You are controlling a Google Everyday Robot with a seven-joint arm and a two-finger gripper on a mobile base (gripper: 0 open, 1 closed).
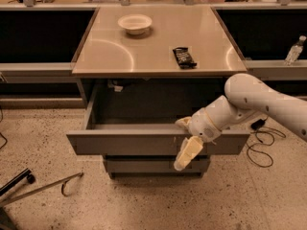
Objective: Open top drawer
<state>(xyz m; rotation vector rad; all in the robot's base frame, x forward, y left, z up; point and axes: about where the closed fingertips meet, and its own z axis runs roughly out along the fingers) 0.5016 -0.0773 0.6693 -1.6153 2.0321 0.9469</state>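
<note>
The top drawer (120, 143) is pulled far out from under the tan tabletop (144, 56). Its wide grey front faces me, and its inside is dark and mostly hidden. My gripper (182, 145) is at the right-middle of the drawer's front edge. One cream finger (188, 151) hangs down over the outside of the front, and the other (183, 123) sits just inside the drawer. The jaws straddle the front panel but don't grip it. My white arm (259, 99) reaches in from the right.
A narrower grey drawer (153, 166) sits shut below. A white bowl (135, 23) and a black packet (183, 57) lie on the tabletop. A bottle (293, 50) stands on the right ledge. Cables (259, 152) lie on the floor at right, and a metal bar (43, 186) at left.
</note>
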